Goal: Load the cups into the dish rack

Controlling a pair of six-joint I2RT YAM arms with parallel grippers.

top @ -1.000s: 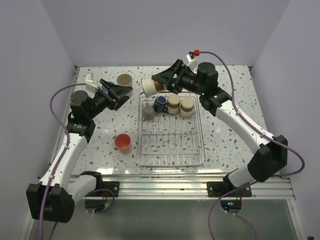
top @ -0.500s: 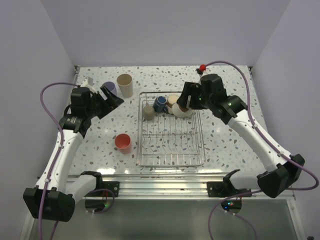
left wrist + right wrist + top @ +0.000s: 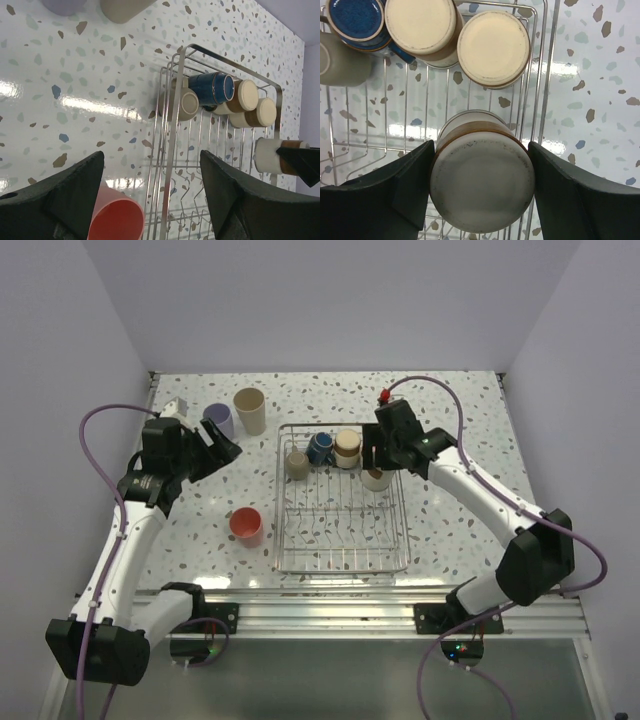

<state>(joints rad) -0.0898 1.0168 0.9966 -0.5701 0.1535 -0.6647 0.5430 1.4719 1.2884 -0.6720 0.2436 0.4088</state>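
**Right arm placing an upturned cup in the dish rack**

The right gripper (image 3: 481, 147) is clamped on a short cream cup with a brown band (image 3: 482, 190). The cup's base faces the wrist camera, so it is upside down. It hangs inside the right side of the rectangular silver wire dish rack (image 3: 340, 552).

It sits just nearer than the row at the rack's far end. That row holds a dark blue glazed mug (image 3: 320, 447), two cream-bottomed tan cups (image 3: 493, 47) and a grey-beige cup standing upside down. Whether the held cup already rests on the wires is hard to tell from these views.

The left gripper (image 3: 224, 446) is spread wide and empty, above the table left of the rack. Close by it stand a lavender tumbler (image 3: 218, 420) and a tall beige tumbler (image 3: 249, 410). A coral-pink cup (image 3: 245, 526) stands upright just left of the rack.

The step in hand looks like setting down the fifth cup. The next move likely calls for seating it on the wires, letting go, and lifting straight up so the neighbouring cups are not knocked. Three cups remain outside the rack.
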